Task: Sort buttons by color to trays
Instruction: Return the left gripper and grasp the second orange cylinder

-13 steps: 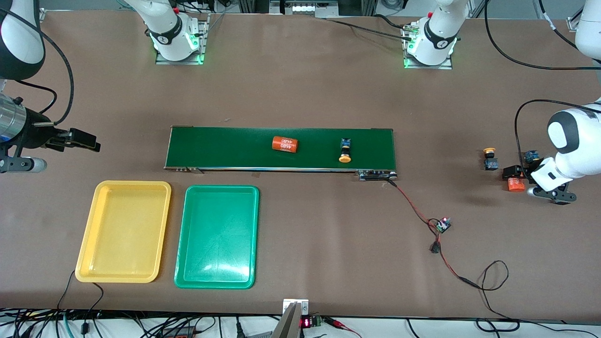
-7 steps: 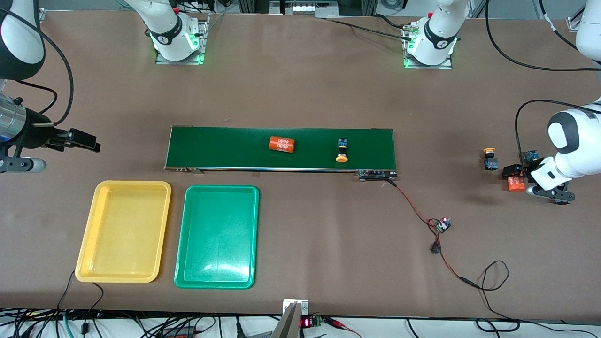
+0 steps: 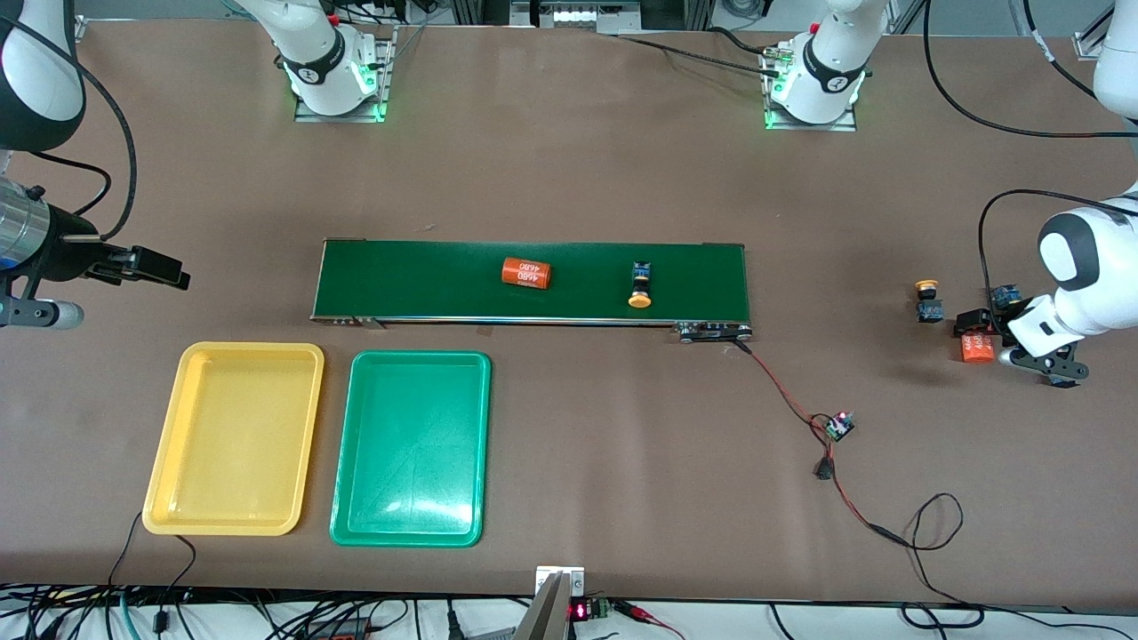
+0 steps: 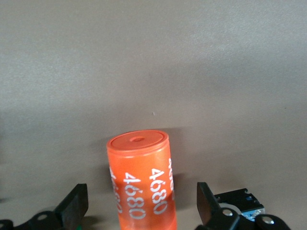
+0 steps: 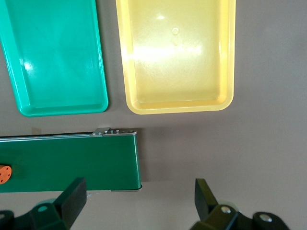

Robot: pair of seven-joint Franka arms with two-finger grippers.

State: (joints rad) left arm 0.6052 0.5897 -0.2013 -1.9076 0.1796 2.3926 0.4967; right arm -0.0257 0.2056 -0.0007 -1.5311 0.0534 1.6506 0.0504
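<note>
A yellow-capped button (image 3: 640,286) lies on the dark-green belt (image 3: 427,283). A second yellow-capped button (image 3: 927,300) stands on the table toward the left arm's end. A third button (image 3: 1005,296) (image 4: 240,203) shows only its blue-and-black body beside my left gripper. My left gripper (image 3: 980,340) (image 4: 141,211) is low and open, its fingers (image 4: 74,206) on either side of an orange cylinder (image 3: 976,348) (image 4: 141,182) without touching it. My right gripper (image 3: 173,271) (image 5: 139,206) waits open and empty over bare table at the right arm's end. The yellow tray (image 3: 233,440) (image 5: 177,52) and the green tray (image 3: 411,449) (image 5: 53,57) are empty.
Another orange cylinder (image 3: 524,273) (image 5: 4,175) lies on the belt (image 5: 67,163). A red-and-black wire (image 3: 782,396) runs from the belt's motor end to a small circuit board (image 3: 838,427) and on to the table's front edge.
The cylinder and the yellow-capped button on the belt have ridden toward the right arm's end. My left gripper has shifted slightly around its cylinder. My right arm has not moved.
</note>
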